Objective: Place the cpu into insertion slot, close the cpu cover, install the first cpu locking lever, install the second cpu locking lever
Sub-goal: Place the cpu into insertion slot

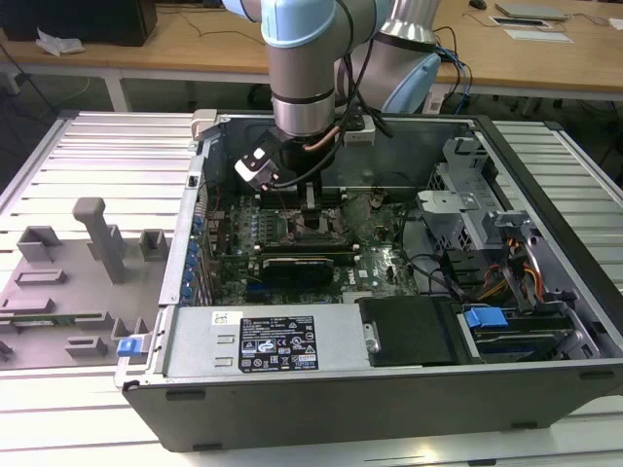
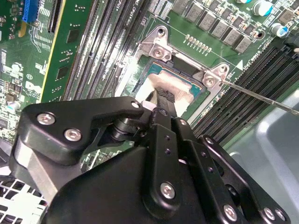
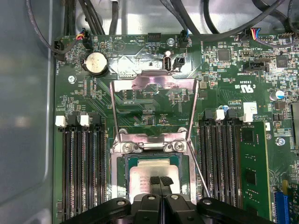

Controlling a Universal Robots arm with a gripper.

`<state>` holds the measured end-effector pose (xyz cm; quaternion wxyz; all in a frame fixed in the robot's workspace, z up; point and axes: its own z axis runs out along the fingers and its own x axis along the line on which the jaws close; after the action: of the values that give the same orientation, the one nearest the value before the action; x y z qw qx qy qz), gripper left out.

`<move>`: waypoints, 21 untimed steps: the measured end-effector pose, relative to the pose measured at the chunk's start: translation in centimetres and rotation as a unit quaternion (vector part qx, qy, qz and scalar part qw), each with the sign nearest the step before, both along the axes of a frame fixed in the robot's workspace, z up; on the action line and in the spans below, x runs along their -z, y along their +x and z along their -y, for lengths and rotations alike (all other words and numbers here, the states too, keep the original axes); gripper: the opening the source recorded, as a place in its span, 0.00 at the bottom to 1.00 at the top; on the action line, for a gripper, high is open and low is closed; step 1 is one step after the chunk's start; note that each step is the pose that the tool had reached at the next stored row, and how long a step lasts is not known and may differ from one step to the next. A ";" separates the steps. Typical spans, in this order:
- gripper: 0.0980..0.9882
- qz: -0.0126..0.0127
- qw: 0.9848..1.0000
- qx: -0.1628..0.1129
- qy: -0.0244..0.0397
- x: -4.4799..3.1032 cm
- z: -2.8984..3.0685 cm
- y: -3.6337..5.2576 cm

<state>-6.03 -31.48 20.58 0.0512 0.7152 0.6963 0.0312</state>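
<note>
The cpu (image 3: 139, 179), a pale silver-beige square, lies flat in the insertion slot (image 3: 119, 186) on the green board. It shows as a pale patch (image 2: 148, 87) in the second wrist view too. The cpu cover (image 3: 154, 85) stands swung open behind the slot, its window showing bare board. A thin wire locking lever (image 3: 200, 176) (image 2: 261, 96) sticks out loose beside the slot. My black gripper (image 3: 160, 181) (image 2: 161, 96) (image 1: 312, 208) hovers right over the chip's top with its fingers pressed together and nothing between them. Whether the tips touch the chip cannot be told.
Long black memory slots (image 3: 84, 172) (image 3: 219, 163) flank the socket. A coin battery (image 3: 96, 63) and dark cables (image 3: 187, 18) lie beyond the open cover. The grey case wall (image 3: 23, 121) bounds one side. A drive cage (image 1: 467, 209) fills the exterior view's right.
</note>
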 end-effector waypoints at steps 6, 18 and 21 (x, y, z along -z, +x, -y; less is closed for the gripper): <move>0.01 0.000 1.000 0.000 -0.001 -1.95 0.02 -0.01; 0.01 0.000 1.000 0.000 -0.001 -5.15 -0.05 -0.01; 0.01 0.000 1.000 0.000 -0.001 -5.16 -0.05 -0.01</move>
<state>-6.05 -31.43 25.73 0.0516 0.7152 0.6964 0.0303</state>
